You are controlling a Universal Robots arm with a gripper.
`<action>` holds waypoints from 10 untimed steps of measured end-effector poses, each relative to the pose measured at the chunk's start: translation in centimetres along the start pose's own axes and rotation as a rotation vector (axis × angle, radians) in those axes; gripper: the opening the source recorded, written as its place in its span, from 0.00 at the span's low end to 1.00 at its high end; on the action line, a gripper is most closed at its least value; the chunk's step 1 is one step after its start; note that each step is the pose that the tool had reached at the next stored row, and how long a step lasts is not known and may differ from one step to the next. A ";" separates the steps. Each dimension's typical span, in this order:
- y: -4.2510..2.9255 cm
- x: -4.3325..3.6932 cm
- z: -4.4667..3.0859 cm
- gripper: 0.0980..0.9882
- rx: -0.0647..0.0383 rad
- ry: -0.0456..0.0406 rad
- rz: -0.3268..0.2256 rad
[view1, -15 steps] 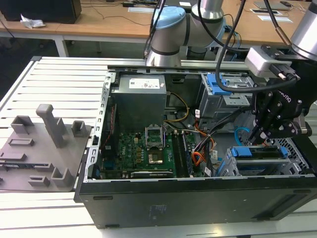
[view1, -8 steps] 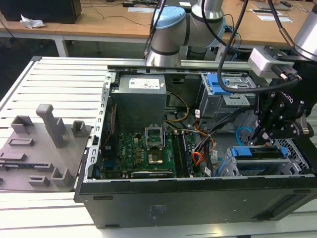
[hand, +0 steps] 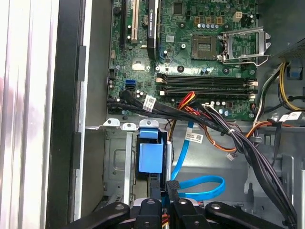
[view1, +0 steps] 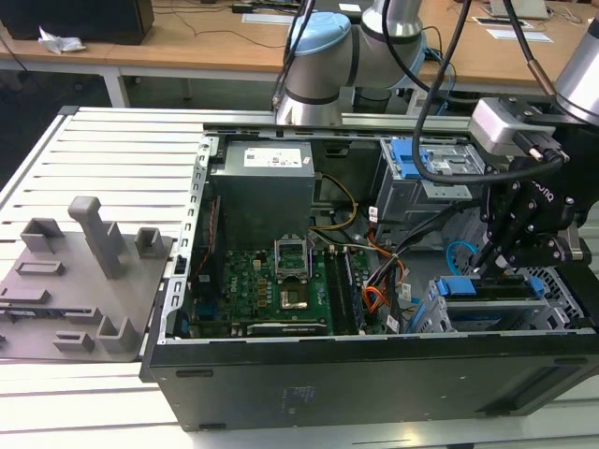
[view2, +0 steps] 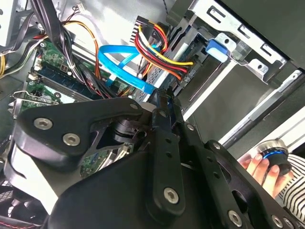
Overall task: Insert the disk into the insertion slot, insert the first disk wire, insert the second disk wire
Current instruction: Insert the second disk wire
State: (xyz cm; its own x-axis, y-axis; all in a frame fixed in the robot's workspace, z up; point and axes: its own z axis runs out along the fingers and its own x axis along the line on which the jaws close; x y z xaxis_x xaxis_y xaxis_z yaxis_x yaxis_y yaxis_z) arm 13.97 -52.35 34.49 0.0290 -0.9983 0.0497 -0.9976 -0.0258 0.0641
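The disk, in its blue caddy (view1: 490, 287) (hand: 150, 158), sits inside the insertion slot, a low silver cage (view1: 432, 316) (hand: 116, 164), at the exterior view's right. My gripper (view1: 489, 265) (view2: 163, 98) (hand: 165, 191) hangs at the disk's end with its fingers closed on the black plug of the second disk wire. That light-blue cable (view2: 125, 67) (hand: 202, 190) curves in a loop away from the fingertips. The first disk wire, an orange, red and black bundle (view2: 159, 50), runs to a black plug (view2: 144, 23) beside the cage.
The motherboard (view1: 267, 276) (hand: 190, 52) fills the case's middle, crossed by black cable bundles (hand: 224, 129). A taller grey bay with a blue latch (view1: 426, 164) (view2: 220, 47) stands behind. A person's hand (view2: 261, 168) holds a knob. A grey fixture (view1: 84, 271) lies outside the case.
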 end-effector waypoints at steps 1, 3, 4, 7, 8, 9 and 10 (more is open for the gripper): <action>0.00 0.01 0.04 0.07 0.000 0.0002 0.000; -0.01 0.04 0.13 0.07 0.000 0.0003 0.000; -0.01 0.05 0.15 0.07 0.000 0.0003 0.000; -0.02 0.10 0.21 0.07 0.000 0.0000 0.000; -0.05 0.14 0.22 0.07 0.000 0.0001 0.000; -0.06 0.17 0.23 0.07 0.000 0.0001 0.000; -0.07 0.20 0.24 0.07 0.000 0.0002 0.000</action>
State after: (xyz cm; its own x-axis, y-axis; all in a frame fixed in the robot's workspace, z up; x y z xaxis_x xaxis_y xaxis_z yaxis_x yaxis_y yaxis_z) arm 14.03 -52.57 34.25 0.0290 -0.9983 0.0499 -0.9976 -0.0257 0.0641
